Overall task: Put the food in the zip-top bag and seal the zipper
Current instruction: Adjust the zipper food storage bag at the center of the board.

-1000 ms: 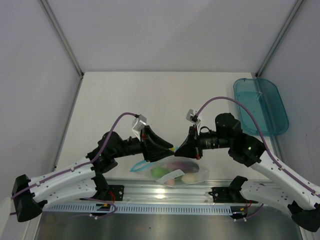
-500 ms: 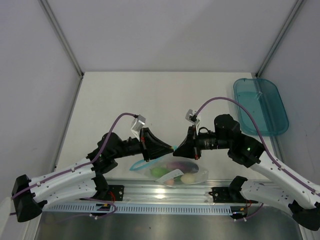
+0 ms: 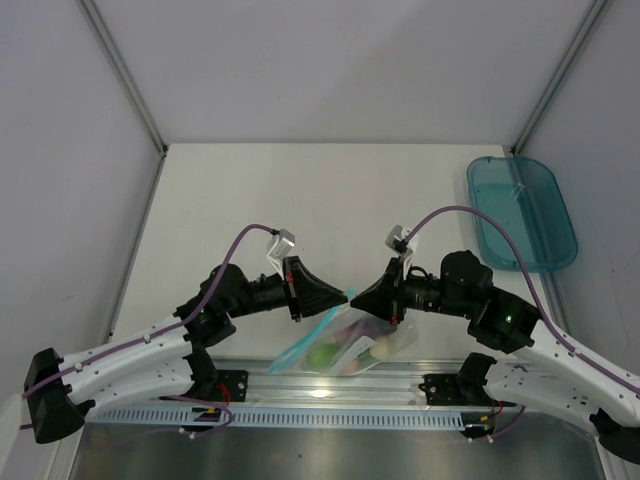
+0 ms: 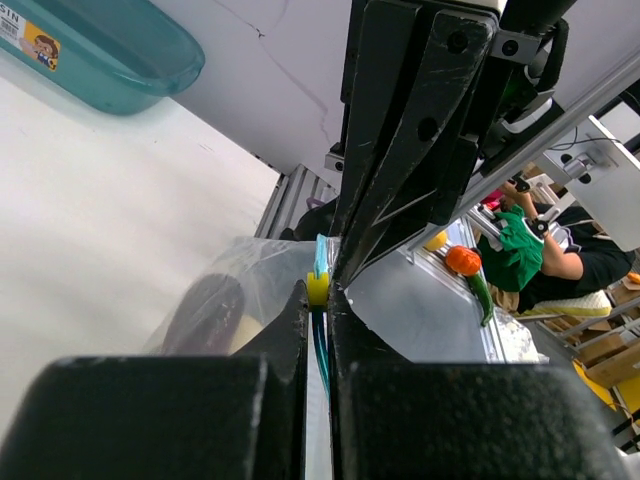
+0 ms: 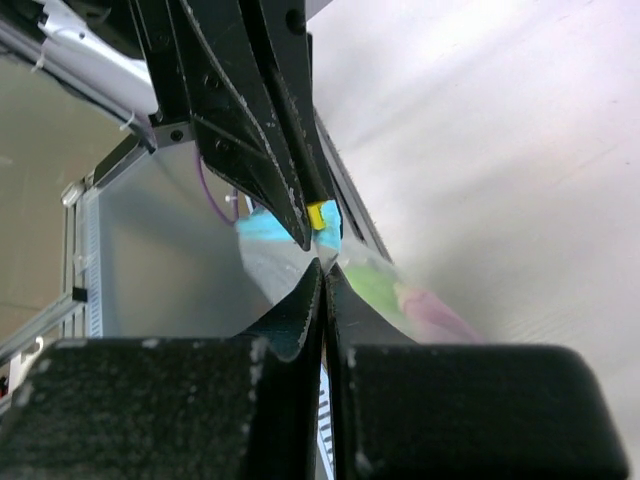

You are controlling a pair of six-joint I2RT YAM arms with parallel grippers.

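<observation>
left end effector (image 3: 343, 297) and right end effector (image 3: 357, 299), tips almost touching, both clench the zipper (image 3: 305, 345) of the zip-top bag (image 3: 352, 340) at the counter's (image 3: 300, 200) near edge, food (image 3: 322, 354) inside. if either pinch slips, the bag could drop off that edge unsealed.

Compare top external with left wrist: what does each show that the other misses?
Only top external: both arms whole, the left gripper and right gripper tip to tip, and the green bell pepper and whitish egg low in the zip-top bag.
Only left wrist: close up, the left fingers shut on the teal zipper, with a small yellow piece at their tips.
Both: the bag, the zipper, the right gripper and the teal tray.
</observation>
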